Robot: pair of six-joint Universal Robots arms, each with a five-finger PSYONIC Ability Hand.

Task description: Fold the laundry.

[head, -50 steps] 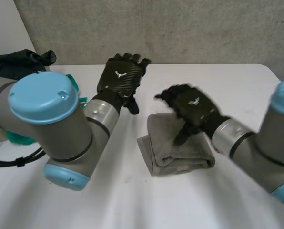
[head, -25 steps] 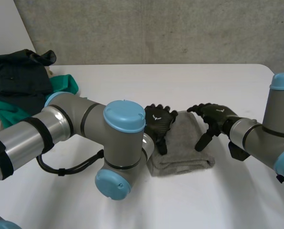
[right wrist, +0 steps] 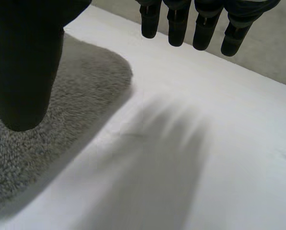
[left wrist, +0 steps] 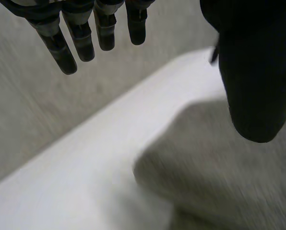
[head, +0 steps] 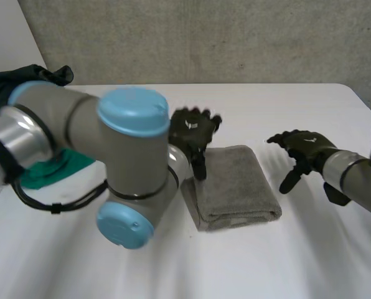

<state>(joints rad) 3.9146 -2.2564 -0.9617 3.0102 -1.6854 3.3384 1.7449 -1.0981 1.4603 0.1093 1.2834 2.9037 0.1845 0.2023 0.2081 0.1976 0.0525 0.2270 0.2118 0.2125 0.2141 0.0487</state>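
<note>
Looking down, the white tabletop [head: 285,106] takes up most of what I see, w/ a grey wall [head: 204,37] behind it. My left arm [head: 79,143] sweeps across in front, grey w/ a light-blue cap, reaching in toward the middle. The folded grey towel [head: 235,184] lies flat nr the centre of the tabletop. It's a neat rectangle, w/ layered edges showing on its near and left sides. Off at my left side sit a dark garment [head: 23,78] and a green cloth [head: 45,171], partly hidden by the arm and well apart from the towel.

My left hand [head: 192,128] is over the towel's far left corner, released. Its fingers [left wrist: 80,38] are straight and hold nothing, and its thumb [left wrist: 253,72] points down over the cloth; can't tell if the tip touches. My right hand [head: 304,146] is to the right of the towel, apart from it, above bare tabletop. It's also released: fingers [right wrist: 181,24] relaxed, thumb [right wrist: 23,62] on the towel side, nothing in it.
</note>
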